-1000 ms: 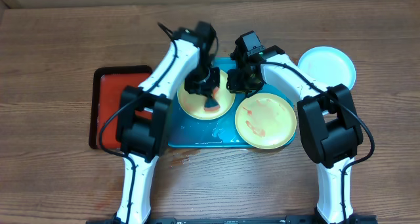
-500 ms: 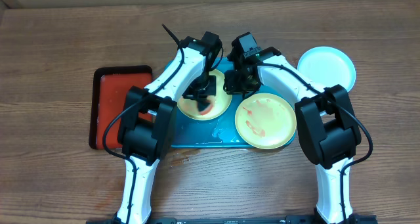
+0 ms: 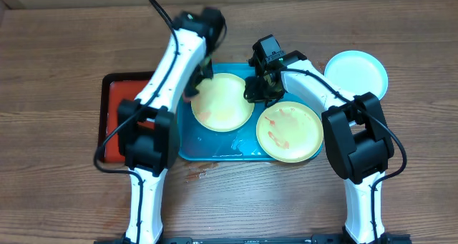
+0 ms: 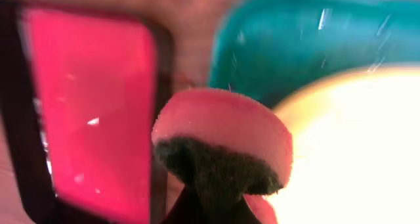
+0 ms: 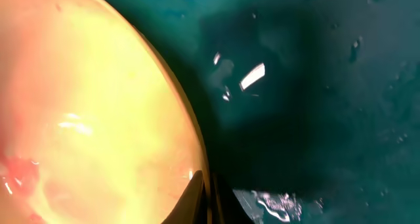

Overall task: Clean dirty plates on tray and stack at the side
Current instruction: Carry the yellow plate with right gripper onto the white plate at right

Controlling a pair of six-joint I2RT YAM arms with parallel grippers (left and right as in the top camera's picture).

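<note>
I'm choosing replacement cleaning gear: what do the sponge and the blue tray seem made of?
The sponge: soft pink foam, matte, backed by a dark green fibrous scouring layer, judging by its fuzzy surface. The tray: probably hard plastic, glossy turquoise, with bright glints on it.

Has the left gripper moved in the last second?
Yes. The left gripper and its sponge swung off the left yellow plate toward the red tray.

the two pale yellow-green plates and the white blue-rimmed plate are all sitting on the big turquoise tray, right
Not all three. The round white plastic plate with the light-blue rim lies off the large turquoise plastic tray, on the wooden table beside it; only the two pale yellow-green plates sit on it. The overhead view shows this.
</note>
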